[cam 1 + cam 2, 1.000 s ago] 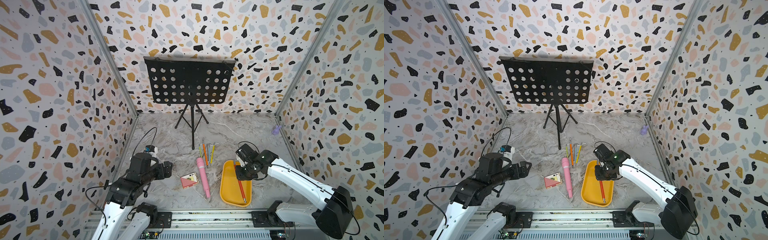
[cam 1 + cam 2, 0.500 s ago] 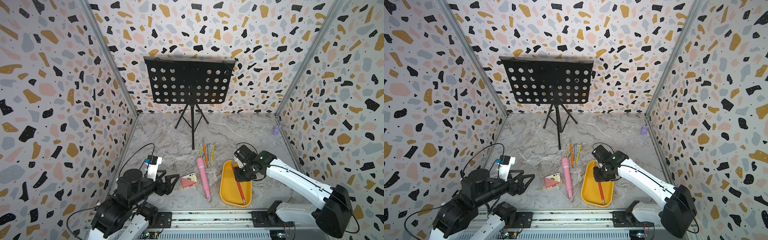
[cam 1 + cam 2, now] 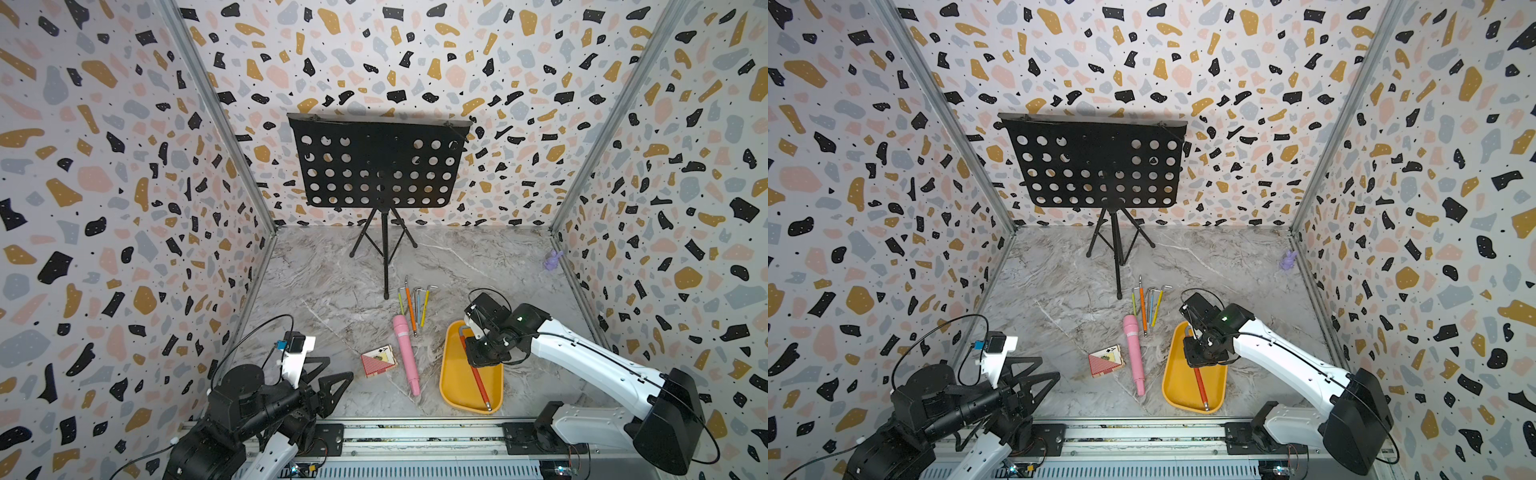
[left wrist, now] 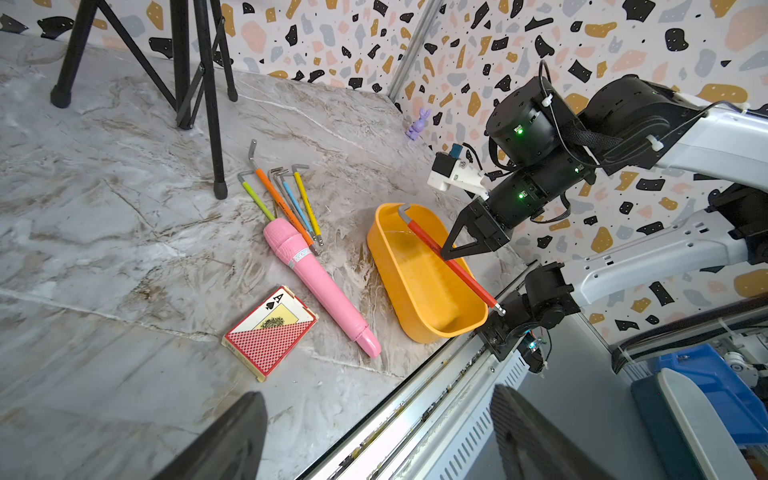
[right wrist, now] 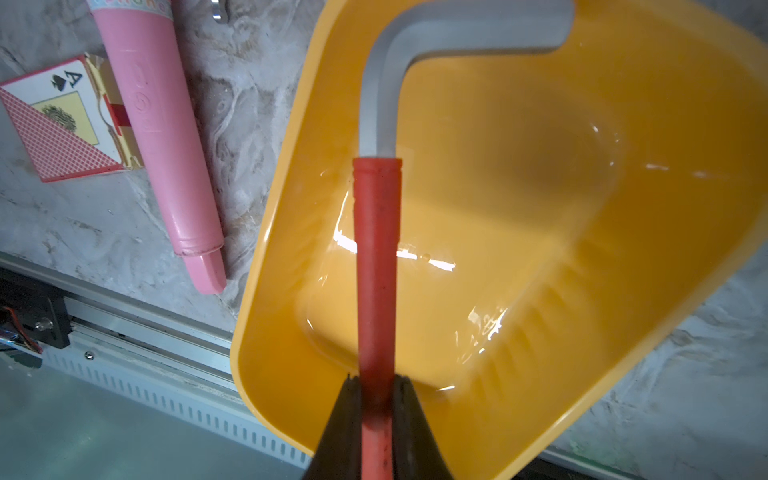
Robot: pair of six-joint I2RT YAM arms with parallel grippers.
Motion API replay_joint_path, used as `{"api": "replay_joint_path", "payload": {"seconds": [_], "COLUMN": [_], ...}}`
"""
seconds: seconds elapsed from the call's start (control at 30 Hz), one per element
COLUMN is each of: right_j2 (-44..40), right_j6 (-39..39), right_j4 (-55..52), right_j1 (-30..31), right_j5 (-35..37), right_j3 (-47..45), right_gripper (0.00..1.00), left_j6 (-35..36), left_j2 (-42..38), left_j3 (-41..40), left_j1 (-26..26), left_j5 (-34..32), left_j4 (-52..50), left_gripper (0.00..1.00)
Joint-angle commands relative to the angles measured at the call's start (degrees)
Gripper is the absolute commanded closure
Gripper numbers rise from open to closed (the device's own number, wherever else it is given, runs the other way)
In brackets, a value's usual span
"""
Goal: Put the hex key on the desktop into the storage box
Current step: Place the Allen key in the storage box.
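Where the grey marble surface (image 3: pixel 332 282) meets the speckled walls (image 3: pixel 124 166), a black music stand (image 3: pixel 376 166) is seen well beyond both end effectors. The yellow storage box (image 3: pixel 455 376) is found directly beneath the right end effector (image 3: pixel 484 353), whose jaws are drawn narrow and clamped on the red sleeve of a hex key (image 4: pixel 469 280). This key is held lengthwise over the box, with its bent grey end ahead of the jaws at one rim and its straight tip past the opposite rim. Whether the rims are touched cannot be told. A pink stick (image 3: pixel 405 353) is laid just beside the box, between the two end effectors. A red card box (image 3: pixel 377 360) is placed just beside the stick, on the side of the left end effector (image 3: pixel 340 368), which is spread wide with nothing between its fingers. A bundle of coloured hex keys (image 3: pixel 413 301) is seen on the surface just beyond the right end effector. A small purple figure (image 3: pixel 552 261) is seen far beyond it, at the wall.
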Motion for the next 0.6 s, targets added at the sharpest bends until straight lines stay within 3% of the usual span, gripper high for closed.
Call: {"api": "replay_joint_path", "payload": {"seconds": [0.0, 0.57], "right_j2": [2.6, 14.0], "right_j6": [-0.6, -4.0], "right_j4": [1.1, 7.7], "right_j1": [0.3, -0.3], "right_j5": [1.0, 5.5], "right_j3": [1.4, 0.5], "right_gripper": [1.0, 1.0], "left_j6": [1.2, 1.3], "left_j2": [0.4, 0.7], "left_j3": [1.2, 1.1], "left_j1": [-0.1, -0.1], "left_j5": [0.6, 0.4], "left_j4": [0.5, 0.3], "left_gripper": [0.12, 0.12]}}
